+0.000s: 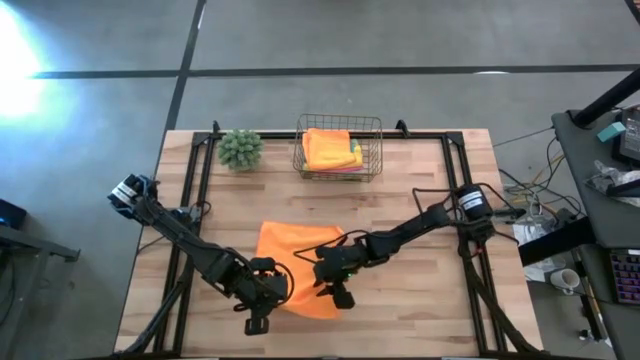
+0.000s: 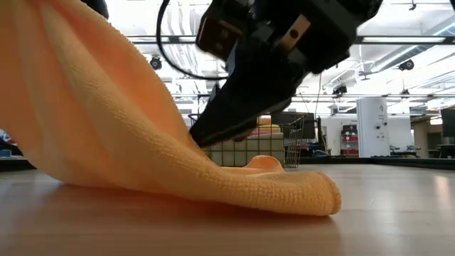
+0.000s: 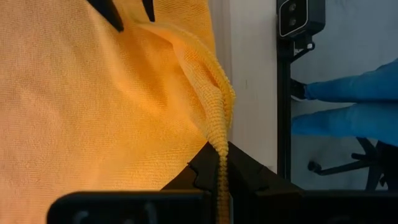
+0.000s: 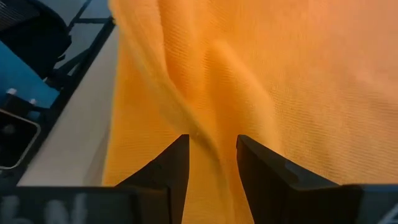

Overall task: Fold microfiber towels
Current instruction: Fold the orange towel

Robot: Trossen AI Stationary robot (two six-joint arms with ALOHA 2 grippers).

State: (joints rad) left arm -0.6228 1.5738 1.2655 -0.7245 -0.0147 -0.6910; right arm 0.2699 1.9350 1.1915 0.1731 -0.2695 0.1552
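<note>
High view, left arm: reaches from the table's left edge inward; left gripper [image 1: 262,300] sits at the near-left edge of the orange towel [image 1: 295,262], well on the near side of the wire basket [image 1: 339,150].
High view, right arm: reaches in from the right side, elbow bent; right gripper [image 1: 338,284] is over the towel's near-right part.
High view, towel: lies in front of the basket near the table's [image 1: 420,290] middle, long axis running from the basket side toward the near edge, slightly slanted.
High view, basket: holds folded towels [image 1: 331,149], orange on top, yellow and pink edges showing; a fuzzy green plant ball [image 1: 240,148] stands just left of it.
Low view: orange towel [image 2: 142,149] rises steeply from the tabletop on one side, its other end resting on the wood in a rolled fold; a dark gripper body hangs above it.
Left wrist view: left gripper [image 3: 219,167] is clamped shut on the towel's [image 3: 93,106] edge, cloth pinched between the fingers [image 3: 202,168].
Right wrist view: right gripper [image 4: 211,163] fingers [image 4: 177,163] stand partly apart with a ridge of orange cloth [image 4: 280,81] between them; a firm hold cannot be told.
Writing: none legible.
</note>
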